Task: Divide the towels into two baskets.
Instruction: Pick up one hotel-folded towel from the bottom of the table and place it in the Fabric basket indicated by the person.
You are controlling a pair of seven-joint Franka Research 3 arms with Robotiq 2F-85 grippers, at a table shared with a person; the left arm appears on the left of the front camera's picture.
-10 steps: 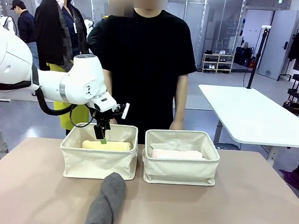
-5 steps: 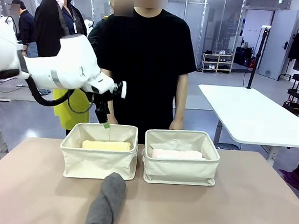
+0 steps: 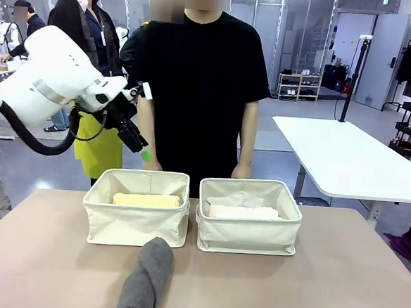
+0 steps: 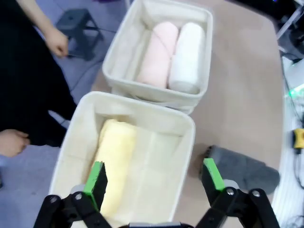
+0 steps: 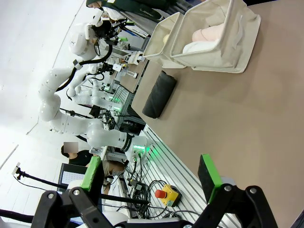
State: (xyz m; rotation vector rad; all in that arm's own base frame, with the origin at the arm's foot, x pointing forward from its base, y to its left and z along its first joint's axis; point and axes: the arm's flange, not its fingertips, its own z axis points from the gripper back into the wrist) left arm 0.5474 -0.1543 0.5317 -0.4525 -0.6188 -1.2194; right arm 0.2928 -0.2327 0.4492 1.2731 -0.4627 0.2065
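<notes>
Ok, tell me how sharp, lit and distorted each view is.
Front view: evenly lit and crisp, with a faint soft shadow beside the dark grey towel. Left wrist view: slightly soft, the pale yellow towel showing little texture. Right wrist view: rolled sideways with wide-angle stretch, the table running slanted.

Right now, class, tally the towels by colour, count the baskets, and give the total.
pale yellow towel: 1
pale pink towel: 1
white towel: 1
dark grey towel: 1
cream baskets: 2
Total: 6
</notes>
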